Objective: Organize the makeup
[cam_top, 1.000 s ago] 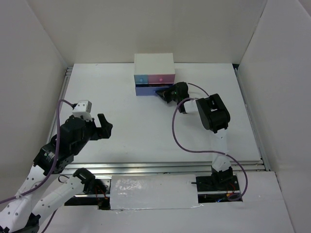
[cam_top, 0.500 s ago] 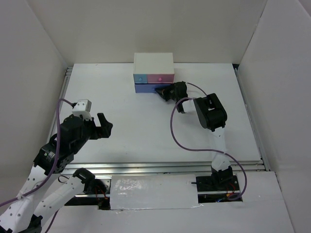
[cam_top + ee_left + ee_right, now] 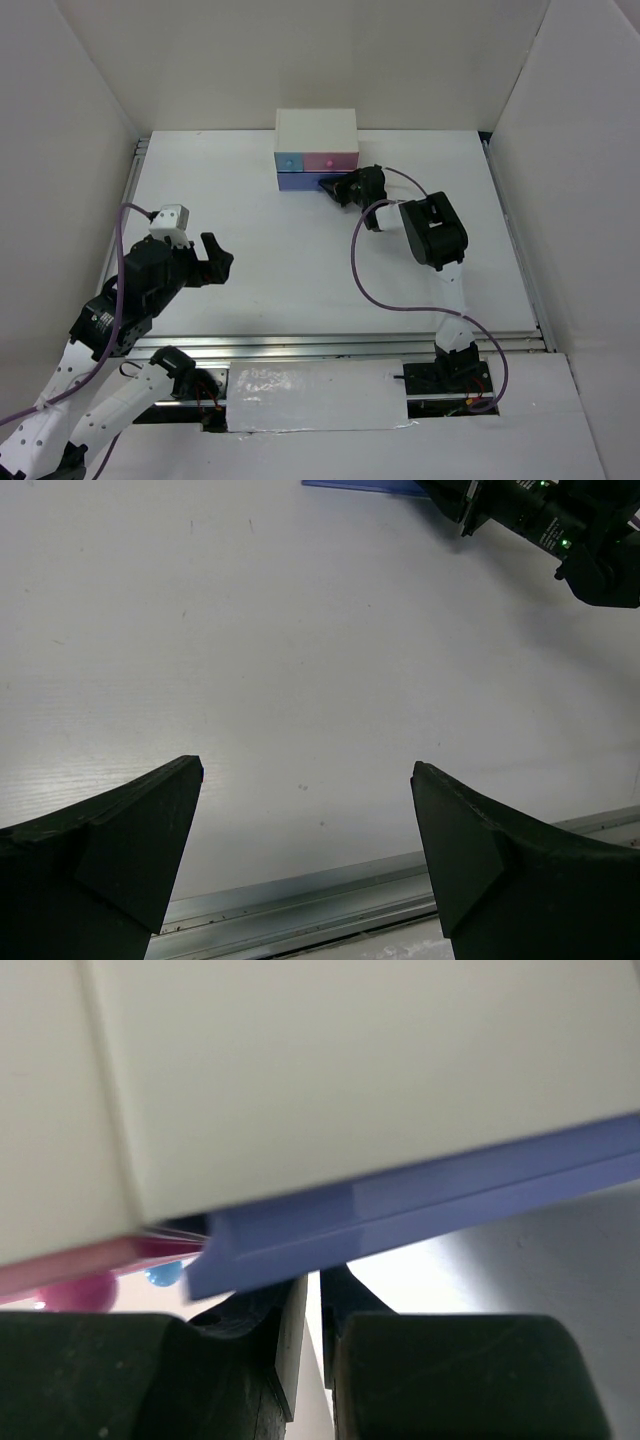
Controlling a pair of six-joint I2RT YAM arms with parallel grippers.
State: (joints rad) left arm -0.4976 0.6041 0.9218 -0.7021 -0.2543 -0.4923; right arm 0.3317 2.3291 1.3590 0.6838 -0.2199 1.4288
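No makeup shows in any view. A white box (image 3: 317,130) with blue, pink and purple drawers stands at the back middle of the table. My right gripper (image 3: 335,187) is at the front of the purple bottom drawer (image 3: 300,182). In the right wrist view its fingers stand almost together, with only a thin gap, and the right gripper (image 3: 322,1275) has its tips against the purple drawer's front (image 3: 430,1195). The purple drawer's knob is hidden. My left gripper (image 3: 215,258) is wide open and empty over bare table at the near left, and the left wrist view shows the left gripper (image 3: 305,770) holding nothing.
The pink knob (image 3: 75,1290) and blue knob (image 3: 163,1275) of the upper drawers show beside the right fingers. A metal rail (image 3: 330,900) runs along the table's near edge. White walls enclose the table on three sides. The right arm's cable (image 3: 360,275) loops over the table.
My right gripper has moved toward the box, and the purple drawer, which stuck out a little, has slid further in. The left arm has barely moved.
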